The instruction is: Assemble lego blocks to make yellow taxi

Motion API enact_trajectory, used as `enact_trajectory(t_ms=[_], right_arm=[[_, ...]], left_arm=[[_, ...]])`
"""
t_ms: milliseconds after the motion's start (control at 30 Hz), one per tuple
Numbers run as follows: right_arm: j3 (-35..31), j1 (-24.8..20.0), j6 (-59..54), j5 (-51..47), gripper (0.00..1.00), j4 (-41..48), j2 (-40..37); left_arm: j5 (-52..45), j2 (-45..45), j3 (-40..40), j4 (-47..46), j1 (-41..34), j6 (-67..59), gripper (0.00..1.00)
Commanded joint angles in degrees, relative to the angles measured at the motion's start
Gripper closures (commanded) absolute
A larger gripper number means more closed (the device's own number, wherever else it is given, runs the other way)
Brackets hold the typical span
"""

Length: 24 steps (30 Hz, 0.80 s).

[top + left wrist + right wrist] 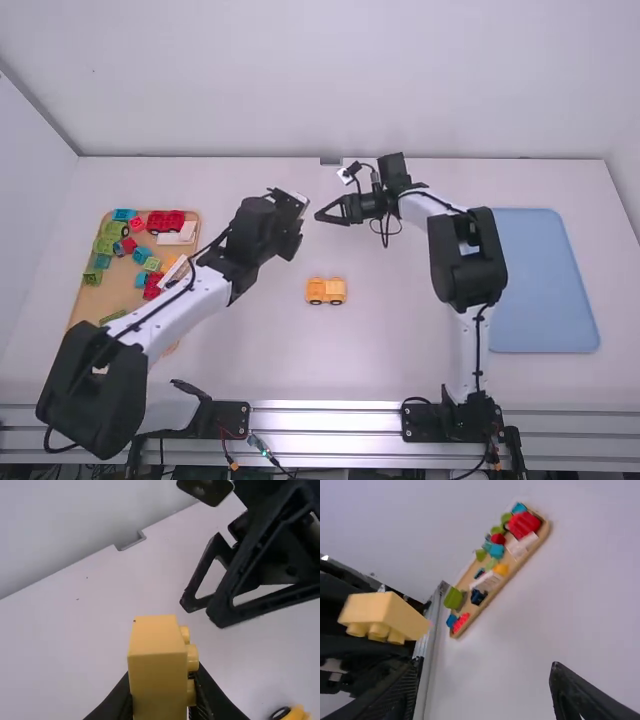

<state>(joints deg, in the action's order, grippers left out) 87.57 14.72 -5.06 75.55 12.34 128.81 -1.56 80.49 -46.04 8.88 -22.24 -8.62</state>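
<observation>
In the high view my left gripper (287, 238) is above the table, left of my right gripper (332, 212). A yellow block (157, 670) with studs on one side is clamped in the left gripper (162, 697) in the left wrist view. That same yellow block (390, 615) appears in the right wrist view, its studs facing down. My right gripper (482, 685) is open, its fingers wide apart with nothing between them. An orange-yellow wheeled piece (326, 291) stands on the table, nearer the bases than both grippers; part of this wheeled piece (298, 713) enters the left wrist view.
A wooden tray (87, 301) of mixed blocks lies at the left, partly beneath the left arm. On the right lies a blue mat (545, 280), beside the right arm. The two grippers are close together near the table's far middle.
</observation>
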Motion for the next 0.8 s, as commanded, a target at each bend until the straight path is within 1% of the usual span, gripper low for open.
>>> enact_trajectory(t_ms=[0, 67, 100, 167, 200, 233, 267, 300, 333, 367, 433, 467, 533, 600, 767], right_arm=[[0.8, 0.3, -9.3, -4.2, 0.3, 2.8, -5.2], [0.7, 0.3, -12.0, -5.1, 0.3, 5.3, -6.6], [0.2, 0.3, -12.9, -5.3, 0.32, 5.7, -7.4], [-0.7, 0.3, -13.1, -4.5, 0.34, 4.6, -7.9], [-1.6, 0.3, -11.8, -4.6, 0.34, 2.3, -7.8], [-2.7, 0.3, -9.3, -5.1, 0.37, -0.4, -7.9], [-2.9, 0.4, -8.9, -5.1, 0.38, -1.0, -7.8], [-4.9, 0.5, -6.0, -4.9, 0.38, -6.1, -7.8], [-5.8, 0.4, -4.5, -4.9, 0.37, -8.7, -7.9], [-7.5, 0.3, -1.4, -4.9, 0.37, -13.6, -7.9], [-9.9, 0.0, 2.1, -4.9, 0.36, -19.3, -8.3], [-11.8, -0.3, 3.9, -4.9, 0.33, -23.0, -8.9], [-13.6, -0.2, 5.3, -4.8, 0.31, -25.8, -9.7], [-16.5, 0.8, 8.2, -4.5, 0.29, -31.1, -10.9], [-18.7, 1.2, 12.9, -3.2, 0.28, -37.7, -11.6]], left_arm=[[-0.8, -1.2, 1.6, 0.7, 0.0, 0.2, 0.98], [-0.9, -1.2, 2.4, 1.9, 0.0, 0.2, 0.98], [-1.4, -1.2, 2.8, 2.8, 0.1, 0.2, 0.98], [-3.5, -1.2, 3.4, 3.9, 0.3, -0.3, 0.98], [-4.1, -1.2, 3.7, 4.1, 0.0, -0.1, 0.98], [-3.9, -1.2, 3.8, 4.0, -0.1, 0.2, 0.98], [-3.9, -1.2, 3.9, 3.9, -0.1, 0.2, 0.98], [-3.8, -1.2, 4.1, 3.6, 0.0, 0.2, 0.98], [-3.8, -1.2, 4.2, 3.6, 0.2, 0.2, 0.98], [-3.8, -1.2, 4.2, 3.6, 0.3, 0.3, 0.98], [-3.8, -1.2, 4.2, 3.7, -0.1, 0.3, 0.98], [-4.0, -1.2, 4.2, 4.2, 0.0, 0.4, 0.98], [-4.4, -1.2, 4.2, 4.8, 0.2, 0.4, 0.98], [-5.4, -1.2, 4.2, 5.7, -0.1, 0.2, 0.98], [-5.1, -1.2, 4.2, 5.8, 0.3, 0.2, 0.98]])
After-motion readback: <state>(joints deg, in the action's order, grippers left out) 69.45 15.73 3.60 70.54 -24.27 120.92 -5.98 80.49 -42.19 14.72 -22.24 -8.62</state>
